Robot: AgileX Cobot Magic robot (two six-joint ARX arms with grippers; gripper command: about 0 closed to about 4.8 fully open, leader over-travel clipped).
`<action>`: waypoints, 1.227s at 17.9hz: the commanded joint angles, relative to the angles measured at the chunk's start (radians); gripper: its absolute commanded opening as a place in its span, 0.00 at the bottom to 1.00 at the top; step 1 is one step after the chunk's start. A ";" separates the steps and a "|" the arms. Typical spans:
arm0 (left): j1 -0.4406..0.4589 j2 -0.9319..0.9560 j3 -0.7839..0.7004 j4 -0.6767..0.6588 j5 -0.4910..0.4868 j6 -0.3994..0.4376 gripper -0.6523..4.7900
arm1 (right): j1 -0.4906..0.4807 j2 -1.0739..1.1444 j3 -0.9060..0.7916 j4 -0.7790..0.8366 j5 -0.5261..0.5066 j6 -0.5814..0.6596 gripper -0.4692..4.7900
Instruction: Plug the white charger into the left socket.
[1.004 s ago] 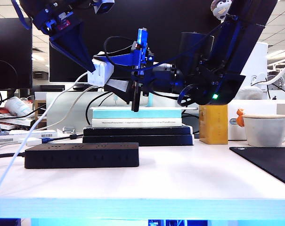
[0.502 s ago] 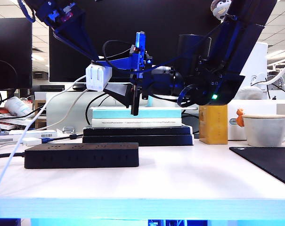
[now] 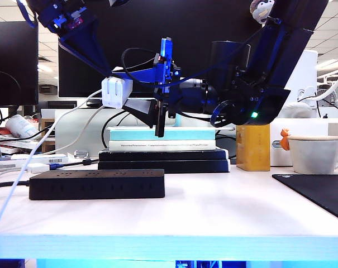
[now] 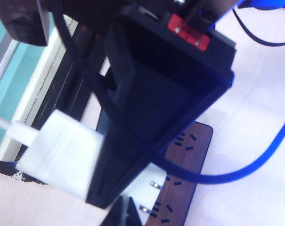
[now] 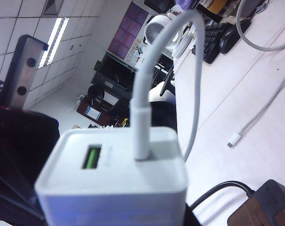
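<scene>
The white table (image 3: 213,212) fills the lower half of the exterior view, with the black power strip (image 3: 96,183) lying lengthwise at lower left and a stack of books (image 3: 163,151) behind it at centre. The right end effector (image 3: 159,120) reaches in from the right to the middle of the frame; its jaws grip the white charger. The left end effector (image 3: 110,84) comes down from the upper left, pressed together near the white charger (image 3: 115,92). The charger hangs in the air at centre left, well above the strip's right portion, its cable (image 3: 40,151) trailing down to the left. The left socket therefore lies below and to the left of the charger, nearer the left arm. In the left wrist view the prongs (image 4: 149,195) point toward the strip's sockets. Print on the book spines is too small to read.
</scene>
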 commanded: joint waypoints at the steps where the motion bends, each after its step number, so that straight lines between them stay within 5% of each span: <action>1: 0.002 -0.001 0.002 -0.016 0.001 0.000 0.11 | 0.001 -0.011 0.007 0.033 0.001 0.001 0.08; 14: 0.000 0.022 0.000 -0.015 0.027 0.000 0.11 | 0.002 -0.011 0.007 0.089 0.000 0.046 0.08; 22: -0.001 0.068 0.000 -0.142 0.042 0.007 0.11 | 0.001 -0.011 0.007 0.089 0.000 0.045 0.08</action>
